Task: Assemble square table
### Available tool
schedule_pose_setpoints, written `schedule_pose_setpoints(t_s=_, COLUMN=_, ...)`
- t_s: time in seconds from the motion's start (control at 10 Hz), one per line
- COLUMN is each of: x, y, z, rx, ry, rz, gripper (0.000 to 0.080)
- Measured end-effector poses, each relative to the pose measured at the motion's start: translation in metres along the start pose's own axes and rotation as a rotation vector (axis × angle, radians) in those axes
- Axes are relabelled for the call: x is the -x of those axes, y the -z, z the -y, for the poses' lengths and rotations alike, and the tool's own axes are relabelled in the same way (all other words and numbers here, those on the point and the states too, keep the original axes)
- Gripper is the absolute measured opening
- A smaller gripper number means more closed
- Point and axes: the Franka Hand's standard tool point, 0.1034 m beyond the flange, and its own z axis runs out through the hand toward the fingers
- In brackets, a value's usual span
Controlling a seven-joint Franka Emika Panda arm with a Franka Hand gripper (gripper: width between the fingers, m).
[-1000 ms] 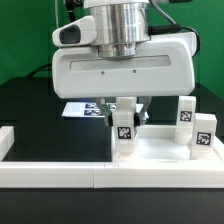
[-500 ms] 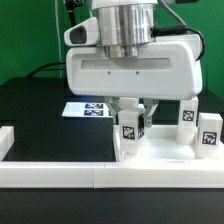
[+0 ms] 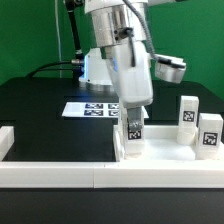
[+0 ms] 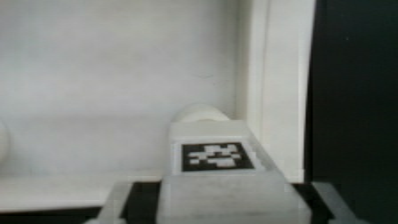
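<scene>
Backdrop behind my bench is a plain green wall (image 3: 30, 35), evenly lit, no harsh shadows. The table (image 3: 40, 110) is matte black. The marker board (image 3: 88, 109) lies flat on it, and a long low white border rail (image 3: 50, 170) runs along the near edge.

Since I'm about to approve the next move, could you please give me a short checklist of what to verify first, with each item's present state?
1. Leg sits between the gripper fingers: ok, centred in the wrist view.
2. Grip closed on it: ok.
3. Leg upright over the square panel: ok, as far as the exterior view shows.
4. Leg seated in a corner hole: cannot tell, the base is hidden.
5. Two other legs standing apart from the gripper: ok.
6. Marker board out of the way: ok.
</scene>
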Motion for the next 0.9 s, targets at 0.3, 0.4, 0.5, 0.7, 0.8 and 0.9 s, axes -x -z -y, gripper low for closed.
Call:
schedule_pose_setpoints(t_s=0.3, x=0.0022, y=-0.0013, z=-0.0011, rx=0.003, ry=0.03, rz=0.003, gripper=0.0336)
schedule_pose_setpoints(t_s=0.4, x=0.0025, y=-0.0021, z=-0.0051, rx=0.025, ry=0.17, rz=0.011, gripper=0.0336)
schedule_pose_setpoints(t_s=0.5, x=0.003, y=-0.0024, z=-0.007, rx=0.039, ry=0.307, rz=0.018, gripper=0.0568)
schedule_pose_setpoints(t_s=0.7, x=0.0045, y=0.0, z=-0.0046, rx=0.046, ry=0.584, rz=0.03, gripper=0.0627)
schedule_pose_setpoints(t_s=0.8, x=0.0041, y=-0.0002, z=-0.0047, rx=0.045, ry=0.646, rz=0.031, gripper=0.0643)
schedule_pose_setpoints(t_s=0.9, x=0.004, y=-0.0001, z=-0.0047, rx=0.044, ry=0.718, rz=0.033, gripper=0.0648)
